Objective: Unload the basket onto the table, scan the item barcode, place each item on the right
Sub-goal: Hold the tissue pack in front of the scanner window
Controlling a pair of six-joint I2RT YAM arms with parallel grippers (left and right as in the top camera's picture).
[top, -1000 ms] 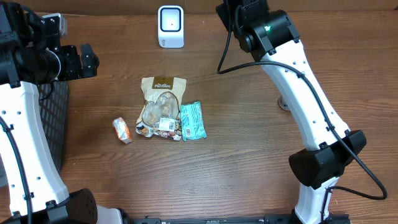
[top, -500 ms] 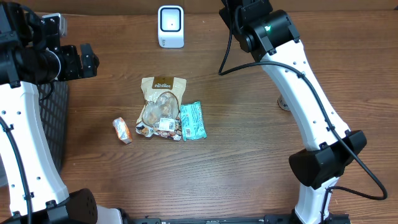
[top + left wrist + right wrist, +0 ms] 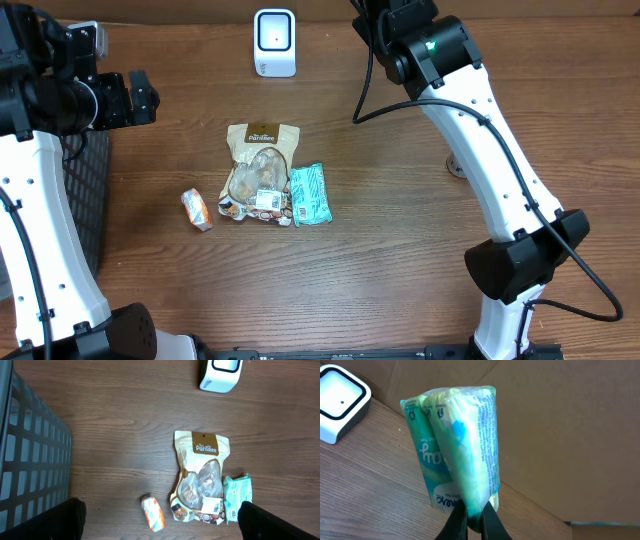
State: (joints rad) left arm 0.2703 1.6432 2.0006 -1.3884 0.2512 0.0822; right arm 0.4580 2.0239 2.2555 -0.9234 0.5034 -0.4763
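1. The right tool [image 3: 471, 511] is pinching a green-and-white pack [image 3: 457, 450] by its lower edge, with the two dark fingers [image 3: 455, 521] pressed close together on the wrapper.
2. The pack stands upright in the grip, held up off the desk [image 3: 400, 260]. Its printed face is turned to the left in the right wrist view. No barcode can be made out on the sides that show.
3. A brown cardboard wall [image 3: 560, 435] stands behind the pack. The white scanner [image 3: 340, 402] sits on the desk to the pack's left, well apart from it.
4. From overhead, the scanner [image 3: 275, 42] stands at the far edge of the desk. The right arm reaches up to that edge on the scanner's right, and its tool and the pack lie beyond the top of that view.
5. The left tool [image 3: 161, 510] hangs above the desk's left side. Its fingers [image 3: 67, 519] are spread wide and hold nothing.
6. Near the middle of the desk lies a tan snack bag [image 3: 262, 170] with a clear window. A teal pack [image 3: 308, 194] touches its right side.
7. A small orange packet [image 3: 196, 210] lies to the left of the snack bag, apart from it.
8. A black mesh basket [image 3: 30, 460] stands at the left edge of the desk.
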